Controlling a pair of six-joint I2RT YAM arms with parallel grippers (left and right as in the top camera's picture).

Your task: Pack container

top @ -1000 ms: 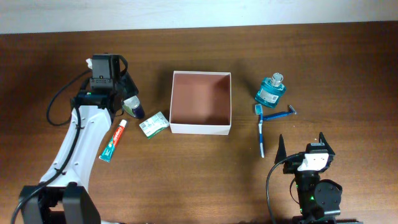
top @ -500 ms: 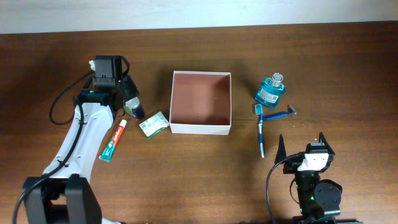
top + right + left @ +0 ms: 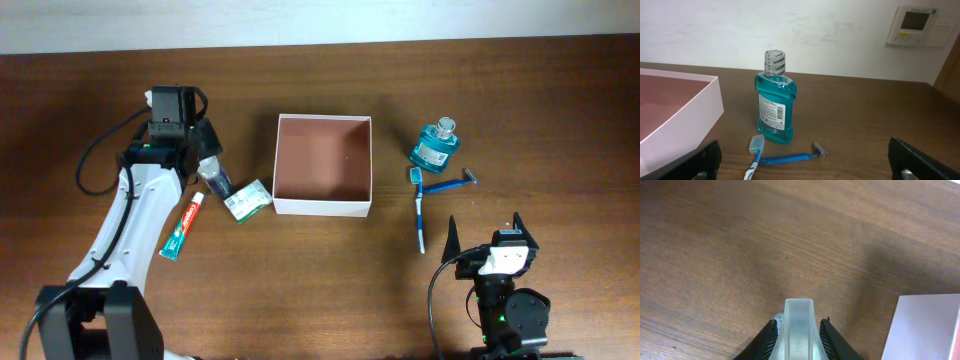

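The container [image 3: 322, 207] is a square white box with a reddish-brown inside, open-topped, at the table's middle; its corner shows at the lower right of the left wrist view [image 3: 925, 327]. To its left my left gripper [image 3: 211, 166] is still closing on a small dark tube with a translucent white cap [image 3: 217, 181]. Both pads are at the cap [image 3: 799, 330] in the left wrist view. My right gripper [image 3: 484, 234] stands open near the front edge, nothing between its fingers [image 3: 807, 167].
A toothpaste tube [image 3: 182, 228] and a green-white packet [image 3: 247, 199] lie left of the container. On its right stand a teal mouthwash bottle [image 3: 434, 146], a blue toothbrush [image 3: 419, 212] and a blue razor [image 3: 448, 184].
The left gripper's fingers have narrowed onto the small tube, which has shifted slightly. The right arm has not moved.
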